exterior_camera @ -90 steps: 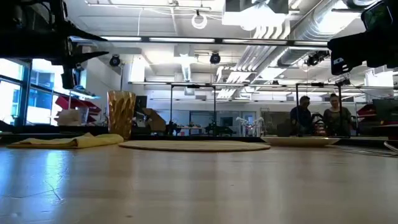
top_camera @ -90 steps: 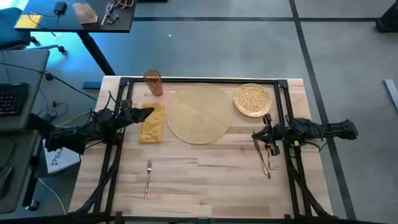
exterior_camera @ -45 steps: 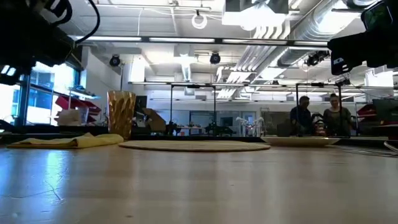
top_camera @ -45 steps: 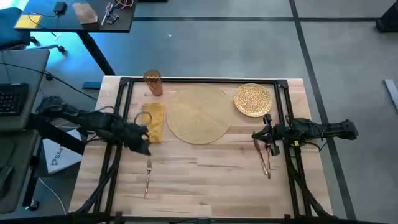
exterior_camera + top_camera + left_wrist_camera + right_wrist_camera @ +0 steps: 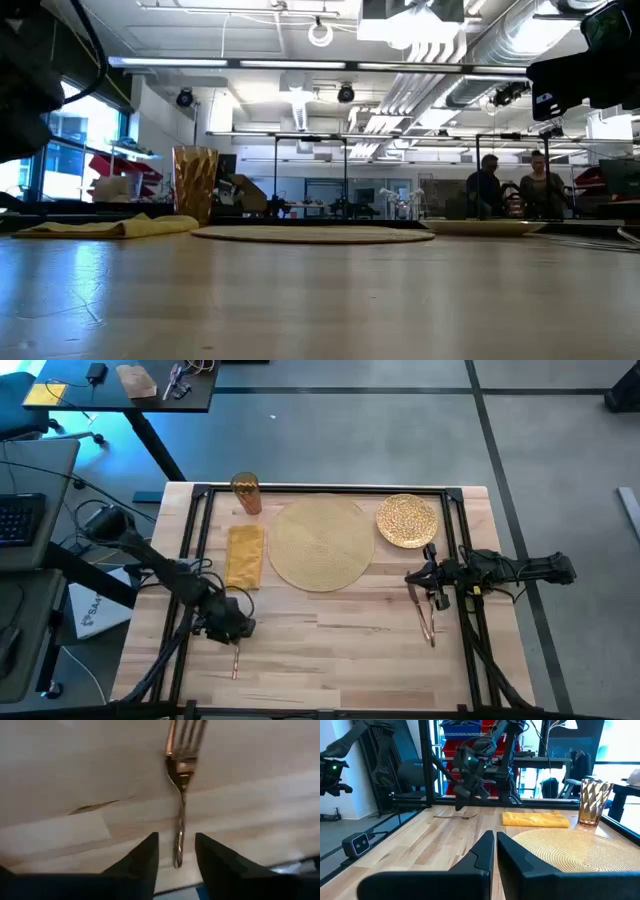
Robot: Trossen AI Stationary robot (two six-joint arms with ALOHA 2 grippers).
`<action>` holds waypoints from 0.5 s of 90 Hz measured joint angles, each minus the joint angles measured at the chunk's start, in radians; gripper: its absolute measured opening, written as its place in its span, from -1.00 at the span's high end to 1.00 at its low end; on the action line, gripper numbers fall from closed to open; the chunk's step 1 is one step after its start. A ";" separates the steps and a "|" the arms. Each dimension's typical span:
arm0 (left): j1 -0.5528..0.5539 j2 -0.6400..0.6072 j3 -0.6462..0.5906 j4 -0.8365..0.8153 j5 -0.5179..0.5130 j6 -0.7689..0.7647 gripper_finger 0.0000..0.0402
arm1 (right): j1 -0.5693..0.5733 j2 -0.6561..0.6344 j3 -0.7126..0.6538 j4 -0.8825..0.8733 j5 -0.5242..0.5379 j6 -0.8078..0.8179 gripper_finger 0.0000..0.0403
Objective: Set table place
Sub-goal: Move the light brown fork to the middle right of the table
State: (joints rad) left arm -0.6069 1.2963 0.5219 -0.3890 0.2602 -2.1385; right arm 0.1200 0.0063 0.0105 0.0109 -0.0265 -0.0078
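Down near the front of the table [image 5: 330, 660], the left gripper [image 5: 236, 626] is hanging right over the copper fork [image 5: 237, 652], with its fingers [image 5: 145, 857] open a little on each side of the handle and not touching it. Over on the right side, the right gripper [image 5: 421, 577] is waiting with its fingers [image 5: 485, 851] almost closed and holding nothing, just beside the knife and spoon [image 5: 428, 620]. Farther back, the round placemat [image 5: 320, 543] is lying in the middle. Beside it, the yellow napkin [image 5: 245, 556] is lying flat on its left. At the back, the amber cup [image 5: 246, 493] is standing upright, and the gold plate [image 5: 406, 520] is sitting at the placemat's right edge.
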 joint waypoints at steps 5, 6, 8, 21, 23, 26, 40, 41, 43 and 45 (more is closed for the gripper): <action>-0.003 0.035 0.000 0.032 -0.006 -0.001 0.25 | 0.000 0.000 0.000 0.000 0.000 0.000 0.99; -0.003 0.042 0.000 0.039 -0.009 0.000 0.24 | 0.000 0.000 0.000 0.000 0.000 0.000 0.99; -0.003 0.057 0.000 0.052 -0.014 0.000 0.22 | 0.000 0.000 0.000 0.000 0.000 0.000 0.99; -0.002 0.141 0.003 0.106 -0.003 -0.007 0.23 | 0.000 0.000 0.000 0.000 0.000 0.000 0.99; -0.001 0.149 0.003 0.109 0.002 -0.007 0.25 | 0.000 0.000 0.000 0.000 0.000 0.000 0.99; -0.001 0.161 0.005 0.111 0.013 -0.007 0.29 | 0.000 0.000 0.000 0.000 0.000 0.000 0.99; 0.003 0.185 0.007 0.097 0.019 0.021 0.62 | 0.000 0.000 0.000 0.000 0.000 0.000 0.99; 0.004 0.186 0.007 0.096 0.016 0.024 0.65 | 0.000 0.000 0.000 0.000 0.000 0.000 0.99; 0.006 0.186 0.007 0.096 0.009 0.030 0.71 | 0.000 0.000 0.000 0.000 0.000 0.000 0.99; 0.008 0.186 0.007 0.100 0.002 0.036 0.78 | 0.000 0.000 0.000 0.000 0.000 0.000 0.99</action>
State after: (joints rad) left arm -0.5991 1.4826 0.5288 -0.2895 0.2621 -2.1030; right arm 0.1204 0.0059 0.0104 0.0113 -0.0268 -0.0078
